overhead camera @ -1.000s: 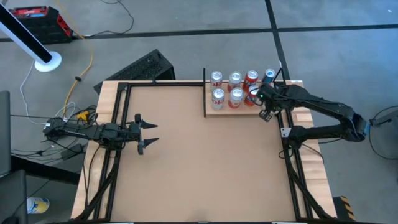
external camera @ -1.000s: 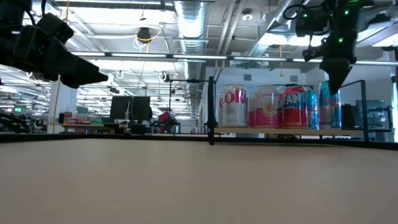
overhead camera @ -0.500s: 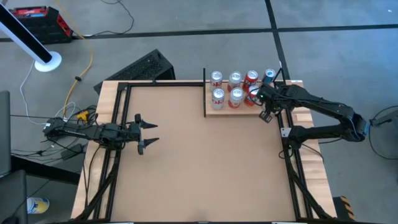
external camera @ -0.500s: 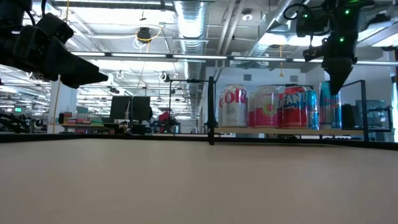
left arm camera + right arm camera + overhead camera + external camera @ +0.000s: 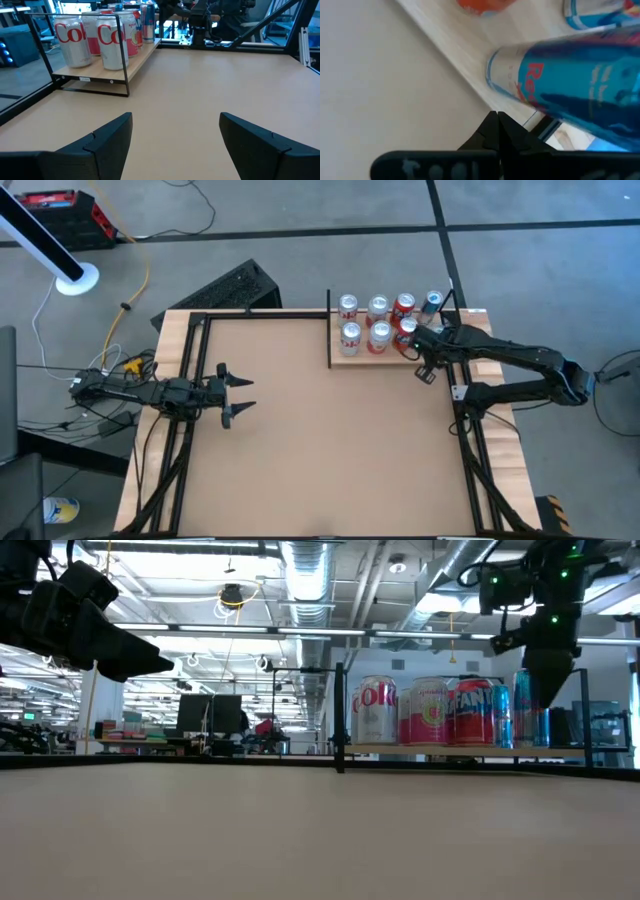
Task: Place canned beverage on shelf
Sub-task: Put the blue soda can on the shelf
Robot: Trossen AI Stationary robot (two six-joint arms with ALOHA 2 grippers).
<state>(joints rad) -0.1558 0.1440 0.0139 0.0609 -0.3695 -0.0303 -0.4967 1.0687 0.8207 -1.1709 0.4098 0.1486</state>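
Here, the right gripper (image 5: 424, 366), jaws clenched on nothing, hangs beside the shelf (image 5: 345, 358) of cans (image 5: 379, 334). The left gripper (image 5: 238, 395) waits over the desk (image 5: 320, 450), jaws released.

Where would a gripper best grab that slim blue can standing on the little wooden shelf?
Probably around its middle, coming from the open table side. The slim blue can stands upright at the end of the pale wood shelf, with red and silver cans crowding its other side.

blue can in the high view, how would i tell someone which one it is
Find the pale wood shelf at the tabletop's far edge, right of centre. In its back row of four, the blue can stands at the right end. Its row-mates have silver tops.
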